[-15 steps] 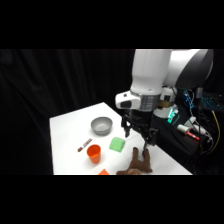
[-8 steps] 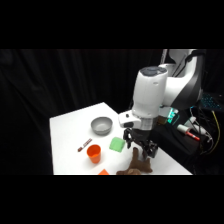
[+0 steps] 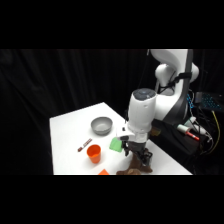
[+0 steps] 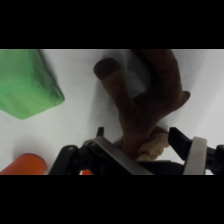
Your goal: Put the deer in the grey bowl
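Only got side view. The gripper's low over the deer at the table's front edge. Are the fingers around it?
Observer: Yes. In the wrist view the gripper is open, with one of its fingers on each side of the deer.
Operator: Which part is it lined up on?
Observer: The body, at the tan patch. The legs splay away from the gripper.
Operator: Is the green block in the way?
Observer: No. The green block lies off to one side, with bare table between it and the deer.
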Controlling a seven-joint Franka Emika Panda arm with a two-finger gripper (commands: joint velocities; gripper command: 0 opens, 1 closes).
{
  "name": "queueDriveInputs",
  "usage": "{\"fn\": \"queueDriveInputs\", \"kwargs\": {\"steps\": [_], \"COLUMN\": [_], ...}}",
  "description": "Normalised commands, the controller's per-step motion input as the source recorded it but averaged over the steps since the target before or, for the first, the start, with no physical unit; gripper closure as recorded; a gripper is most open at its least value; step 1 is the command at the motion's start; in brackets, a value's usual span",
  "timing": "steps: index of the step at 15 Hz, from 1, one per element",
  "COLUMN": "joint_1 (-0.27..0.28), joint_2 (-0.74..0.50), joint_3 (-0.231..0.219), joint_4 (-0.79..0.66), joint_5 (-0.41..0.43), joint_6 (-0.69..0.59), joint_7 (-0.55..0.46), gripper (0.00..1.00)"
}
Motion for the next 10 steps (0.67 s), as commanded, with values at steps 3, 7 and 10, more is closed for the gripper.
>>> {"fn": "queueDriveInputs", "kwargs": {"steps": [3,7,10], "joint_1": [0.057,0.069,0.115], "joint_2": [0.32,0.22,0.08], "joint_3": [-0.060,-0.052,-0.079], "joint_4": [0.23,0.22,0.16], "joint_5": [0.086,0.097,0.064], "joint_6": [0.13,0.05,-0.04], "joint_7": [-0.12,-0.13,-0.11], "gripper": [0.00,0.26,0.51]}}
